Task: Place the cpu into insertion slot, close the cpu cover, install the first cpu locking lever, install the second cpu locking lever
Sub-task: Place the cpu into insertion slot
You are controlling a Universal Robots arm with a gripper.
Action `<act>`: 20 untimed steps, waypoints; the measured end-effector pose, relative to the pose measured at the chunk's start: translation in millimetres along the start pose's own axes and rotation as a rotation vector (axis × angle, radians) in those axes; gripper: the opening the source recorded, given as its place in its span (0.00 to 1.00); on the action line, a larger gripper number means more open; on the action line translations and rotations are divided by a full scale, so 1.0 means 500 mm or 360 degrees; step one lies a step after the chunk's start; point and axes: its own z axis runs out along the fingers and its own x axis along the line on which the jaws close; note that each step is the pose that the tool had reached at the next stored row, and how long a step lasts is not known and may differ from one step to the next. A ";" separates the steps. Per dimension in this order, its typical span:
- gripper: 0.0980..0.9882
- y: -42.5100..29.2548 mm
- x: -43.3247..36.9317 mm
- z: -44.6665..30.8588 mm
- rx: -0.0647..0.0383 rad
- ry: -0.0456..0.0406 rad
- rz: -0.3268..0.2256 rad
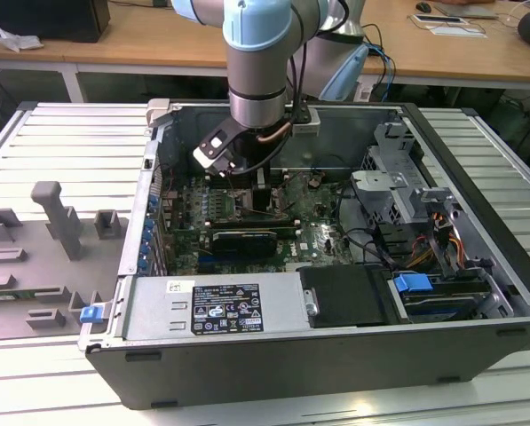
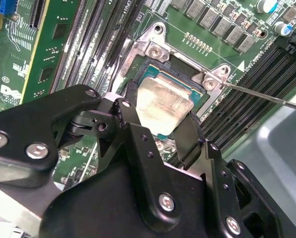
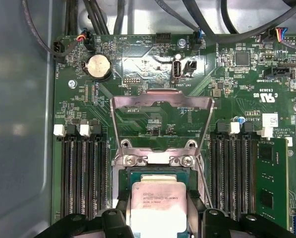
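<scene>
The end effector (image 2: pixel 160 113) covers one edge of the cpu (image 2: pixel 162 99) and insertion slot (image 2: pixel 175 69).

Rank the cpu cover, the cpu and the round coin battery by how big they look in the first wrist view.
1. cpu cover
2. cpu, nearer the camera and partly cut off
3. coin battery

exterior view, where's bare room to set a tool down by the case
Ribbed table bare behind the grey fixtures at the exterior view's left, and past the case at its right. Crowded inside, where the end effector grips the cpu.
</scene>
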 end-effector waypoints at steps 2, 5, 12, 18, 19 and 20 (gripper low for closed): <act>0.49 0.000 0.000 0.000 0.0000 0.0000 0.0000; 0.49 0.000 0.000 0.001 0.0000 0.0000 0.0000; 0.58 0.000 0.001 0.001 0.0000 0.0001 0.0000; 0.58 0.000 0.004 0.002 0.0000 0.0004 0.0000; 0.58 0.000 0.004 0.002 0.0000 0.0003 0.0000; 0.58 0.000 0.004 0.002 0.0000 0.0004 0.0000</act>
